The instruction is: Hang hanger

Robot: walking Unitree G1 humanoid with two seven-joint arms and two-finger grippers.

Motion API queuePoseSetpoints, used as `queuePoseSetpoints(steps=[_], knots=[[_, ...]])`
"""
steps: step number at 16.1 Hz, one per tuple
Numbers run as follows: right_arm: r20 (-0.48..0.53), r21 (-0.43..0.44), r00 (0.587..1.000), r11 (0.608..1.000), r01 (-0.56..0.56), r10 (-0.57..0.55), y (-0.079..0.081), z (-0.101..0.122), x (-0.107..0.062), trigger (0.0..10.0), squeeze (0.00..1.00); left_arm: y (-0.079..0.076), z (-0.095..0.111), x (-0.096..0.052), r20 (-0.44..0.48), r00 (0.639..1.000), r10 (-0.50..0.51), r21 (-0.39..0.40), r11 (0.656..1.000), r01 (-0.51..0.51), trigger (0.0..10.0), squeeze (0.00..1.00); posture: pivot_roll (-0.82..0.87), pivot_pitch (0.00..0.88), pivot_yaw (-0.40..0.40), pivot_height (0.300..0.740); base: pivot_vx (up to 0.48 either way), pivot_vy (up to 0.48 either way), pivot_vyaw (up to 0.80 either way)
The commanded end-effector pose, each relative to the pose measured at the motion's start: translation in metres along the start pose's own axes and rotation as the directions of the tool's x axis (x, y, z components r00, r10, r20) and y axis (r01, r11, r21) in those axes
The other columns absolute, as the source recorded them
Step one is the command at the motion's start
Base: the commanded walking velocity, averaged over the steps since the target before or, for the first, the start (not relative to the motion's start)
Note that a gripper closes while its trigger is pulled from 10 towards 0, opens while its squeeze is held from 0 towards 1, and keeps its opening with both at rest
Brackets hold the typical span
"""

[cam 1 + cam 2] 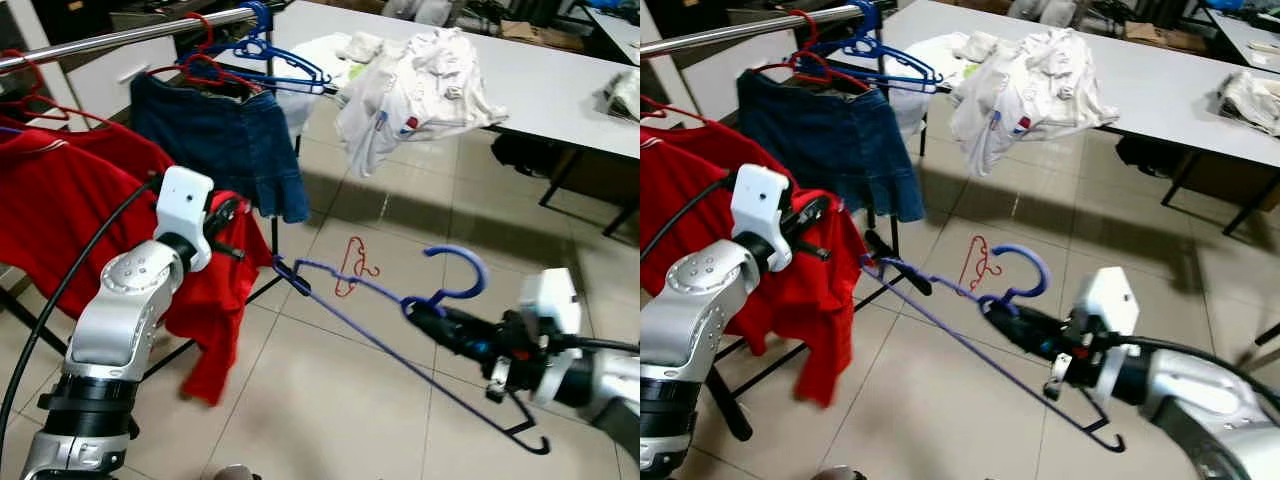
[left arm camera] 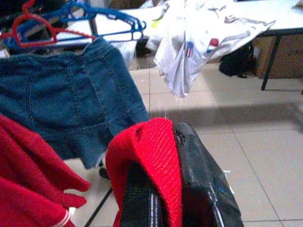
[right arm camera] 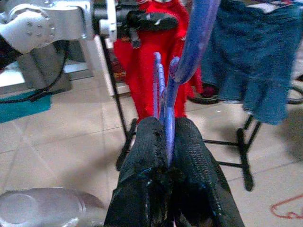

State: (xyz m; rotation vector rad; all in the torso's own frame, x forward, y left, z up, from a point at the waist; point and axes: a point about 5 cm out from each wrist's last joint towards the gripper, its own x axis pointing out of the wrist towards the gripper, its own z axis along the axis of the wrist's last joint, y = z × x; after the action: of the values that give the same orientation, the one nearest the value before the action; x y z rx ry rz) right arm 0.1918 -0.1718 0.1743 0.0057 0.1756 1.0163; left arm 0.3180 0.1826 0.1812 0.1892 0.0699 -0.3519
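Right hand (image 1: 425, 312) pinching purple hanger (image 1: 400, 300); left hand (image 2: 175, 189) pinching red garment (image 2: 151, 156).

Purple hanger (image 1: 380, 300); red garment (image 1: 60, 200); blue denim skirt (image 1: 225, 145).

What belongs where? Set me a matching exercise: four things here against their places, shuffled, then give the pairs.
Things:
1. purple hanger
2. red garment
3. white clothes
4. small red hanger

Places:
A. lying on the floor
B. gripped in the right gripper
C. heaped on the table
D. pinched in the left gripper

Pairs: 1-B, 2-D, 3-C, 4-A
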Motion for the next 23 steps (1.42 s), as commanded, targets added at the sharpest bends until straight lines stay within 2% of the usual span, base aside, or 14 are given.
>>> queuePoseSetpoints(steps=[1,5,9,15,23], knots=[[-0.005,0.013,1.000,1.000,-0.013,0.013,0.002,-0.001,0.008,10.0,0.00,-0.009,0.017,0.002,0.060,0.996,-0.059,0.012,0.998,0.059,10.0,0.00,0.02,0.047,-0.064,0.740,0.000,0.000,0.00],[0.004,0.023,1.000,1.000,0.016,-0.016,-0.004,-0.004,0.024,10.0,0.00,-0.014,0.027,-0.004,0.085,0.987,-0.137,0.045,0.990,0.134,10.0,0.00,0.03,0.041,-0.073,0.740,0.000,0.000,0.00],[0.019,0.014,0.999,0.999,0.040,-0.040,-0.007,0.003,0.016,10.0,0.00,-0.008,0.027,-0.004,0.080,0.992,-0.100,0.046,0.994,0.097,10.0,0.00,0.02,0.037,-0.072,0.740,0.000,0.000,0.00],[0.036,0.017,0.998,0.998,0.060,-0.060,-0.007,0.007,0.008,10.0,0.00,-0.011,0.027,-0.003,0.080,0.989,-0.121,0.047,0.992,0.117,10.0,0.00,0.02,0.036,-0.068,0.740,0.000,0.000,0.00],[0.006,0.030,0.992,0.991,0.127,-0.127,-0.017,0.001,0.017,10.0,0.00,-0.024,0.040,-0.005,0.115,0.974,-0.197,0.049,0.980,0.192,10.0,0.00,0.03,0.039,-0.070,0.740,0.000,0.000,0.00]])
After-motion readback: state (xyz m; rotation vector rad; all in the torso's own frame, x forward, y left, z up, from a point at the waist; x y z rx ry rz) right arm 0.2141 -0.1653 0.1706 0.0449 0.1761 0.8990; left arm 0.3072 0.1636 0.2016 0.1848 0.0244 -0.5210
